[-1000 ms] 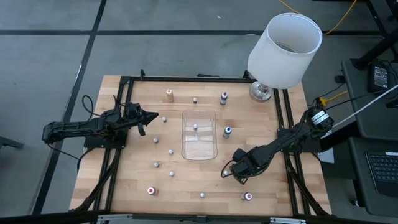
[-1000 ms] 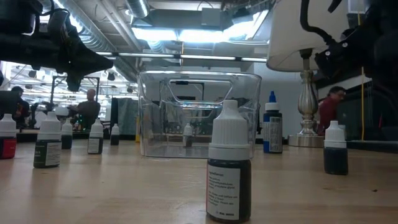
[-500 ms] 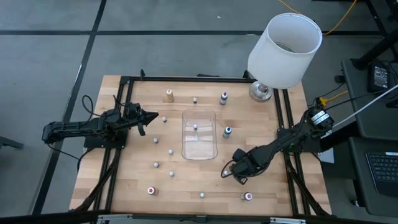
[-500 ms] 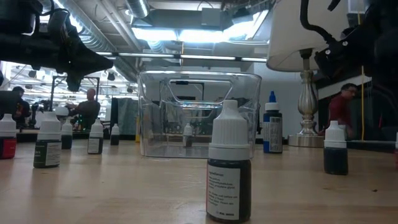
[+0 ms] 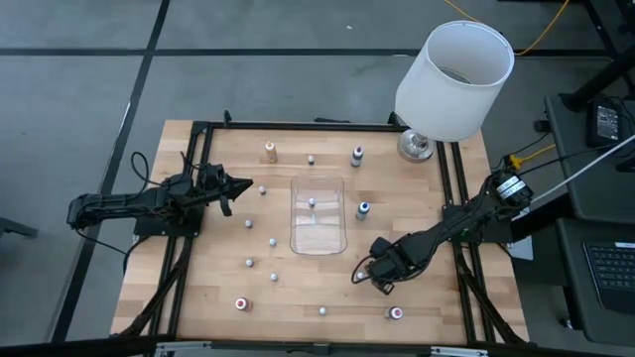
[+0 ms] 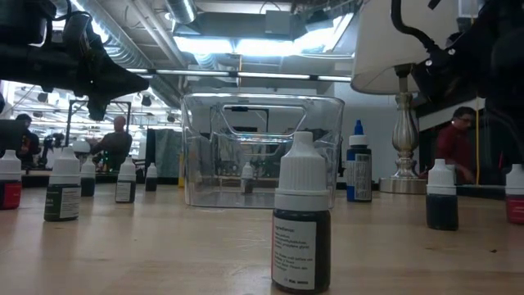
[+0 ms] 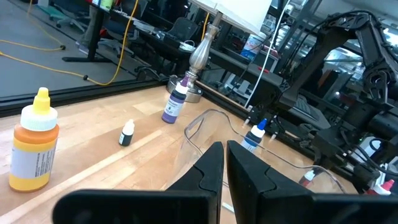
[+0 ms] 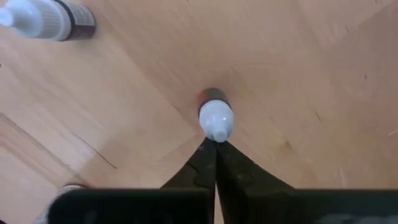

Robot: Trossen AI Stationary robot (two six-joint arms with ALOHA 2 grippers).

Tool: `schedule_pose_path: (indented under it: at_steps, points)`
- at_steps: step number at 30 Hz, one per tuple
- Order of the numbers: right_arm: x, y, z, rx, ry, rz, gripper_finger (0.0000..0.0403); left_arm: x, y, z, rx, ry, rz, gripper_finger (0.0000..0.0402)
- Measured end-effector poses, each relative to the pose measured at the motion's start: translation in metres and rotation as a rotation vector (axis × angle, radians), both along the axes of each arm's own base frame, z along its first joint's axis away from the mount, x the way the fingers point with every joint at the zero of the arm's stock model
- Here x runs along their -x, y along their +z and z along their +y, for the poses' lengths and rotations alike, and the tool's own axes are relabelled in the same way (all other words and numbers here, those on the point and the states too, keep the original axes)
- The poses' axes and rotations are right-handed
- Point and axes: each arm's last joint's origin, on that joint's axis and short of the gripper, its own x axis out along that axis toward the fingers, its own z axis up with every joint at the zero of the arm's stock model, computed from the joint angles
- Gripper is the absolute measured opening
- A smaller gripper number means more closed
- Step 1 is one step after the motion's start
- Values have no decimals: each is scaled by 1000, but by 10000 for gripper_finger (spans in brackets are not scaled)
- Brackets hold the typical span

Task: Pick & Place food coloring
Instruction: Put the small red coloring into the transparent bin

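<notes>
Since a moment ago our right gripper (image 8: 216,144) has pressed together empty just short of the food coloring (image 8: 215,116) standing near-right of the tray (image 5: 317,213); we should reopen and straddle it.

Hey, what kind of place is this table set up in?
Probably a robotics lab or workshop in a big open industrial hall. The low view shows exposed ceiling ducts and strip lights, with a person at the back. The wooden table sits in a black frame carrying two arms.
</notes>
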Motion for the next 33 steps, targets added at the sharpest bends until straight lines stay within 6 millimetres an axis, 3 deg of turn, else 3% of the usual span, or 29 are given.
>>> schedule_pose_path:
  at_steps: [7,14,21,26,33]
  points:
    - [1,0,1,-46,4,26,54,0,0,0,-1,0,0,18]
    - [-2,0,2,-66,1,3,130,0,0,0,-2,0,2,18]
    - [-10,0,-12,-43,-34,-14,198,0,0,0,0,0,1,18]
    - [-12,0,-17,-36,-40,-15,201,0,0,0,22,0,-7,18]
    - [-11,0,-17,-36,-38,2,162,0,0,0,22,0,-7,18]
